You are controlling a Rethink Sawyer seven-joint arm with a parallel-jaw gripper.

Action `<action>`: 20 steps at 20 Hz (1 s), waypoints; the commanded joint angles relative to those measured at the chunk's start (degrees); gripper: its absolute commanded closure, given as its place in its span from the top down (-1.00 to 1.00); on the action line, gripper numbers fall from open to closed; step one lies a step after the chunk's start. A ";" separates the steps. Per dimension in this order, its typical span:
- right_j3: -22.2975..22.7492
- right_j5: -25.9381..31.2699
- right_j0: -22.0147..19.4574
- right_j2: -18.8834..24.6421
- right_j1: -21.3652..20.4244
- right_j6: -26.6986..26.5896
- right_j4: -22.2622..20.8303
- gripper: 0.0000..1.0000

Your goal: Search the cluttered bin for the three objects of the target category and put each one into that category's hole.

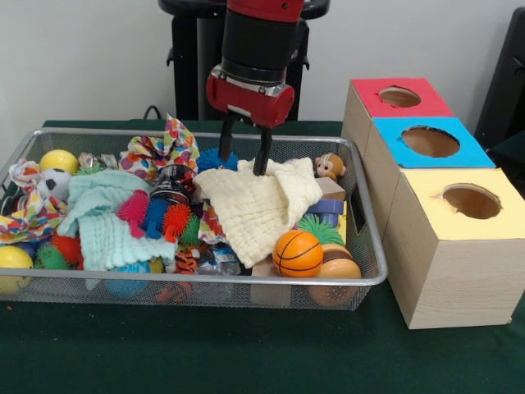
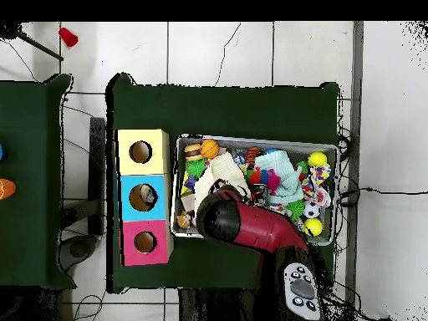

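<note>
The wire mesh bin [image 1: 205, 281] is full of clutter; it also shows in the overhead view [image 2: 255, 140]. My gripper [image 1: 244, 154] hangs over the bin's far middle. Its two black fingers [image 1: 262, 154] are spread apart and open, with the tips at the far edge of a cream cloth [image 1: 258, 205]. A wrinkly clear bottle [image 1: 216, 259] partly shows near the front, half buried. Another clear crinkly piece [image 1: 100, 161] shows at the far left. The red-topped box's hole [image 1: 399, 97] is farthest back on the right. In the overhead view [image 2: 145, 242] my arm [image 2: 251, 224] hides the gripper.
The blue-topped box [image 1: 431, 141] and the yellow-topped box [image 1: 470, 201] stand in front of the red one. In the bin lie a mint cloth [image 1: 102, 217], a basketball [image 1: 297, 253], spiky balls [image 1: 156, 215], a black-and-silver can [image 1: 172, 185] and yellow balls [image 1: 59, 160].
</note>
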 commanded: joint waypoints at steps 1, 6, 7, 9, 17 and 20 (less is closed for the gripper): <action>-6.99 7.67 -3.20 7.95 3.82 -4.53 -4.11 1.00; -11.91 13.46 -3.95 8.62 5.48 -7.03 -6.16 1.00; -12.93 14.58 -4.13 8.83 5.68 -7.66 -6.67 1.00; -15.06 16.53 -4.51 9.25 6.14 -8.76 -7.70 1.00; -22.10 18.76 -8.14 12.90 9.55 -10.84 -11.65 1.00; -22.66 18.25 -9.34 13.94 9.90 -10.50 -13.06 1.00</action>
